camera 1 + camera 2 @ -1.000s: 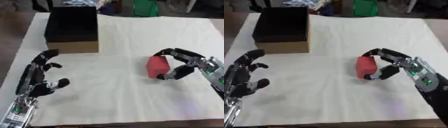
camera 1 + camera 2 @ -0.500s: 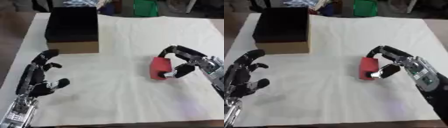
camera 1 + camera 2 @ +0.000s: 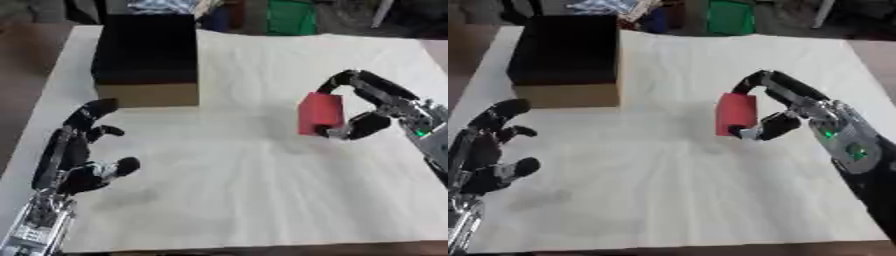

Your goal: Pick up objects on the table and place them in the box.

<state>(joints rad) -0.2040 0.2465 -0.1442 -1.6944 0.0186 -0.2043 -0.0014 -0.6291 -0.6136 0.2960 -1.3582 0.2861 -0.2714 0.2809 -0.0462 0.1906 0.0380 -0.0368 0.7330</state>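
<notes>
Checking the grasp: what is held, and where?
The right hand pinches the red block, fingers over its top, thumb at its lower edge. The left hand holds nothing.

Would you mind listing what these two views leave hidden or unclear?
- Box interior: both views show only black, so any contents are undeterminable.
- Red block: its far side is hidden behind the right hand.
- Left hand: forearm cut off by the lower left corner.

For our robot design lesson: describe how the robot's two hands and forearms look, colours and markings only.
Both hands are mostly black, with rounded black fingertips. The right hand joins a silver-grey wrist section carrying small green lights, then a black forearm. The left hand runs into a silver-grey metal forearm near the lower corner.
</notes>
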